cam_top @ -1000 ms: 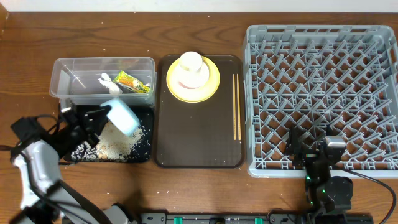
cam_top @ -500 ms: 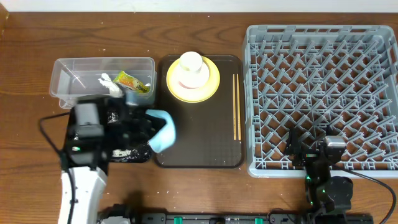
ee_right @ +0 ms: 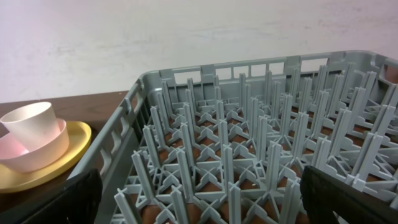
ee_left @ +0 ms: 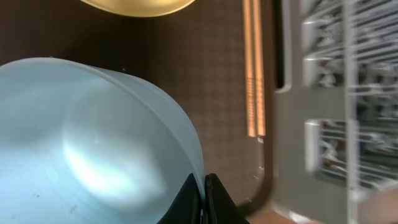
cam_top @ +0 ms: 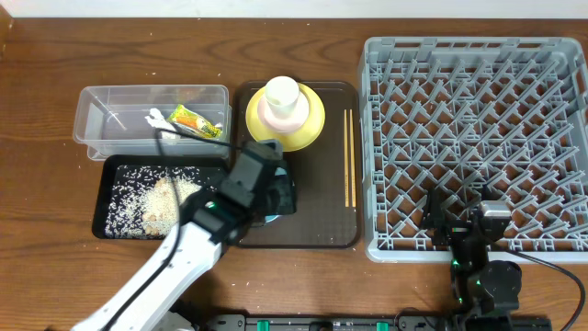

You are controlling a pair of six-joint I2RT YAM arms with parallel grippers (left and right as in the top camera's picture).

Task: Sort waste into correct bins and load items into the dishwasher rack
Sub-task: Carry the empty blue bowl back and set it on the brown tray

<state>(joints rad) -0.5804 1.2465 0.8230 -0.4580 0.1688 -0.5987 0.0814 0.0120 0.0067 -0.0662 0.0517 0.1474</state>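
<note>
My left gripper (ee_left: 204, 194) is shut on the rim of the light-blue bowl (ee_left: 93, 137), which hangs over the dark-brown tray (cam_top: 303, 221). In the overhead view the left gripper (cam_top: 274, 195) hides most of that bowl. A white cup (cam_top: 282, 93) sits in a pinkish bowl (cam_top: 286, 112) on the yellow plate (cam_top: 312, 119) at the tray's far end. The clear tub (cam_top: 110, 124) holds a tissue (cam_top: 158, 118) and a snack wrapper (cam_top: 196, 121). Rice (cam_top: 147, 202) lies in the black bin (cam_top: 103, 198). My right gripper (ee_right: 205, 208) stands open at the front edge of the grey rack (cam_top: 473, 138), holding nothing.
A pair of chopsticks (cam_top: 348, 156) lies along the tray's right side, close to the rack's left wall (ee_left: 336, 93). The rack's upright pegs (ee_right: 249, 143) fill the right wrist view, with the cup (ee_right: 28, 123) and plate (ee_right: 43, 177) off to its left.
My left arm has swung right from over the black bin to over the tray, carrying the light-blue bowl. The rice in the black bin now shows. The right arm has not moved.
</note>
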